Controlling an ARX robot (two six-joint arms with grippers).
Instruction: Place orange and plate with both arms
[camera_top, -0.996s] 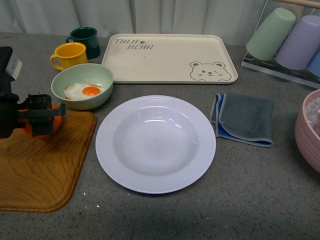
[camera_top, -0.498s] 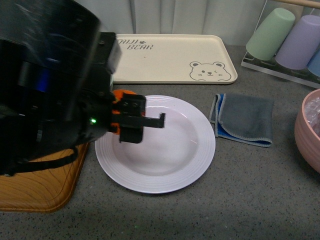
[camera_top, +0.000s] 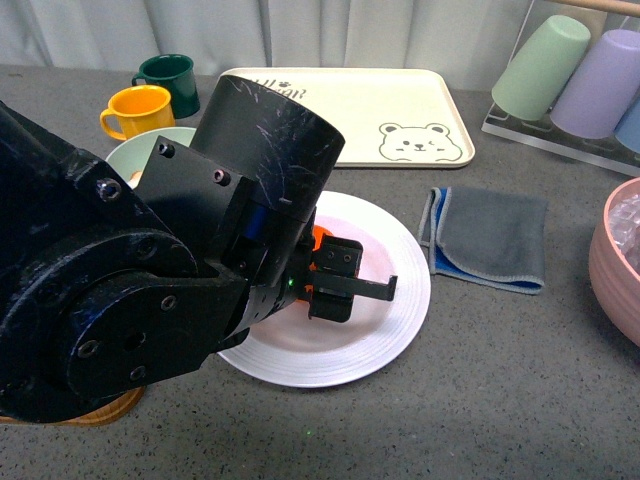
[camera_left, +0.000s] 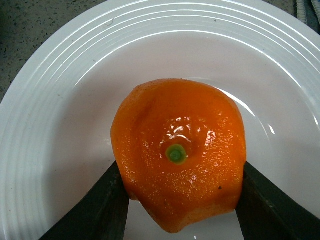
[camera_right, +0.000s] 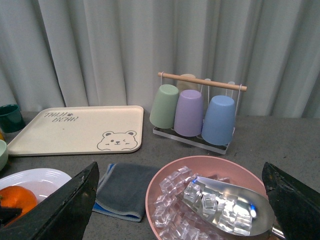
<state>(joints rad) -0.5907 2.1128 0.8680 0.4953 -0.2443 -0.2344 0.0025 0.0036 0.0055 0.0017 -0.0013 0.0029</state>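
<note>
The orange (camera_left: 180, 150), with a green stem mark, is gripped between the two dark fingers of my left gripper (camera_left: 181, 202). It hangs over the bowl of the white ridged plate (camera_left: 60, 100). In the front view the big black left arm covers the plate's left half. The left gripper (camera_top: 345, 280) sits over the plate (camera_top: 405, 300), with a sliver of orange (camera_top: 318, 237) showing. My right gripper (camera_right: 177, 210) is open and empty, hanging above the pink bowl; from there the orange (camera_right: 17, 200) and the plate (camera_right: 42, 176) show at one edge.
A pink bowl (camera_right: 165, 185) of ice cubes with a metal scoop stands at the right. A grey cloth (camera_top: 490, 240) lies beside the plate. Behind are the cream bear tray (camera_top: 380, 110), yellow mug (camera_top: 135, 108), green mug (camera_top: 170, 75) and cup rack (camera_top: 570, 70).
My left arm has swung right from the wooden board to over the plate's middle, carrying the orange. It now hides part of the green bowl and most of the board.
</note>
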